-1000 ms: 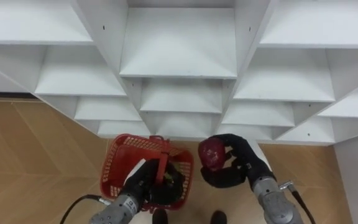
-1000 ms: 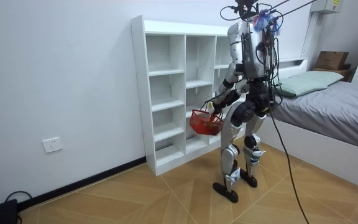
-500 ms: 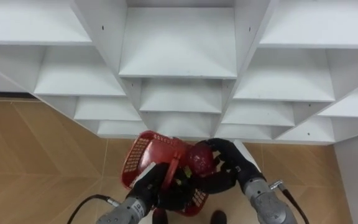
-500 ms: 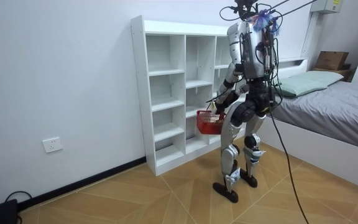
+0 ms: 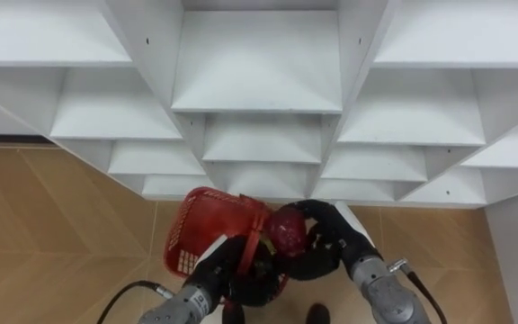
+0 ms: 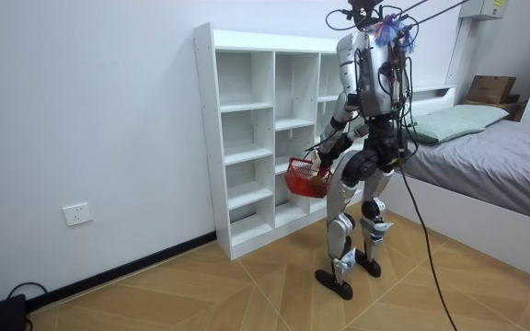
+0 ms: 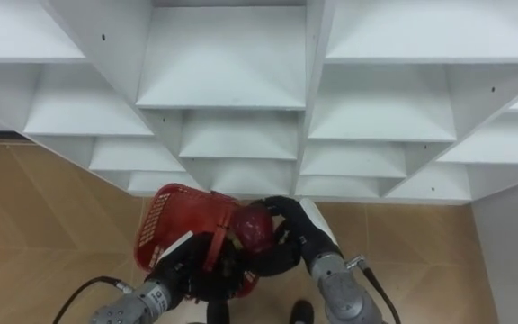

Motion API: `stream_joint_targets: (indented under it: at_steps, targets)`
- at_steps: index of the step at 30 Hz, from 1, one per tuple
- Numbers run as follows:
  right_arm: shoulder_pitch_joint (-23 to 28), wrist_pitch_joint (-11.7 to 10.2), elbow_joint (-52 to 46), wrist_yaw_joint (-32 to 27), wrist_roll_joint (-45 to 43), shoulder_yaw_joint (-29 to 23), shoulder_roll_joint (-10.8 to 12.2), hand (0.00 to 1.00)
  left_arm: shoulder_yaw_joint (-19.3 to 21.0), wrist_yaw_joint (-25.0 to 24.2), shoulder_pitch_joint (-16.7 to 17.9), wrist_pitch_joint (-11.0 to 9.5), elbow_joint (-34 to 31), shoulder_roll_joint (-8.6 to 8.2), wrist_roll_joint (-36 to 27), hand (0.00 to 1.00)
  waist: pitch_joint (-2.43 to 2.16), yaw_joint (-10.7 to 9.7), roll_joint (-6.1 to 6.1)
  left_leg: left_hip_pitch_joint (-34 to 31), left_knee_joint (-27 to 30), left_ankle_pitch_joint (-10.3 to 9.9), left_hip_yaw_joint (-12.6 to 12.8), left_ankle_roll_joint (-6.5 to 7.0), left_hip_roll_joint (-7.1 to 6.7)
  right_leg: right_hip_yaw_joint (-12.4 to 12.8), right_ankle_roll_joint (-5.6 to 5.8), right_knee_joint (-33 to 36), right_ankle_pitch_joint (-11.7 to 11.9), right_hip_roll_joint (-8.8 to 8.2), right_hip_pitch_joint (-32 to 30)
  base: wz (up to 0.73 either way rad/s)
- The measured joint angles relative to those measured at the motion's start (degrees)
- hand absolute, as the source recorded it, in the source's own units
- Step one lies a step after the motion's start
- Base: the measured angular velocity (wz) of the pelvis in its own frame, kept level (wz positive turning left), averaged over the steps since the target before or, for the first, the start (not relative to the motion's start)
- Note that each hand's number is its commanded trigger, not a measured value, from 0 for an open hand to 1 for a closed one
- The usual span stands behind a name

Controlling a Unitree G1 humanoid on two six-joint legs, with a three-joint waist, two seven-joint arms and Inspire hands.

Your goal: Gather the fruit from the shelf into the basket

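A red plastic basket [image 5: 207, 227] [image 7: 171, 223] hangs tilted in front of me, and my left hand [image 5: 226, 267] [image 7: 194, 259] is shut on its red handle. My right hand [image 5: 333, 239] [image 7: 297, 232] is curled round a dark red round fruit [image 5: 287, 231] [image 7: 253, 227] and holds it at the basket's right rim, just above the opening. In the room view I stand bent slightly before the white closet [image 6: 265, 129], with the basket [image 6: 305, 177] at hip height.
The closet shelves [image 5: 259, 90] before me are white and bare, in four columns. Wooden floor [image 5: 52, 225] lies below. A bed [image 6: 495, 165] stands at the room view's right, behind me.
My right hand has brought the fruit left, from beside the basket to its rim. The basket has tipped and swung right toward that hand.
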Motion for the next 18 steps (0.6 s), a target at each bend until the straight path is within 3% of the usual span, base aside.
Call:
stream_joint_targets:
  at_steps: [18]
  targets:
    - [-0.29,-0.17,-0.06,-0.13,0.04,0.1,-0.01,1.0,-0.01,-0.06,-0.81,0.0,-0.04,-0.07,-0.15,1.0,0.02,0.31,0.06,-0.08,-0.46,-0.01,0.95,-0.01,0.15,0.85,0.0,0.01,0.0,0.12,-0.81,-0.01]
